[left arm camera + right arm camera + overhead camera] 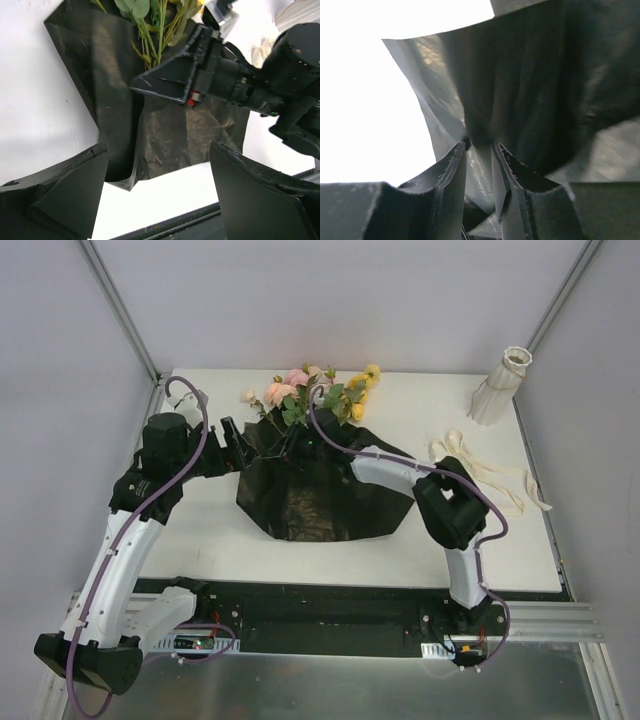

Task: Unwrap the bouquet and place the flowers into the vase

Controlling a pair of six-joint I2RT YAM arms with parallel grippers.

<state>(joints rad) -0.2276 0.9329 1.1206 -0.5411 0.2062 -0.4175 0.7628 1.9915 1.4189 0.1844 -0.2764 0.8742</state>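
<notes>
You see L gripper (157, 150) spread apart, empty, beside the wrap (320, 502). R gripper (479, 146) is clamped on wrap, near flowers (310, 392).

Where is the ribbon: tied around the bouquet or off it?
Off. The ribbon lies loose on the table, right of the black sheet.

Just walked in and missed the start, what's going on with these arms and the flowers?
Two arms are unwrapping the flowers. The cream ribbon is already off, lying on the right side of the table, and the black sheet is spread open with the flowers at its far edge. The right gripper pinches a fold of the sheet near the stems; the left gripper stands open by the sheet's left edge, holding nothing. The white vase sits at the far right corner, no flowers in it yet.
</notes>
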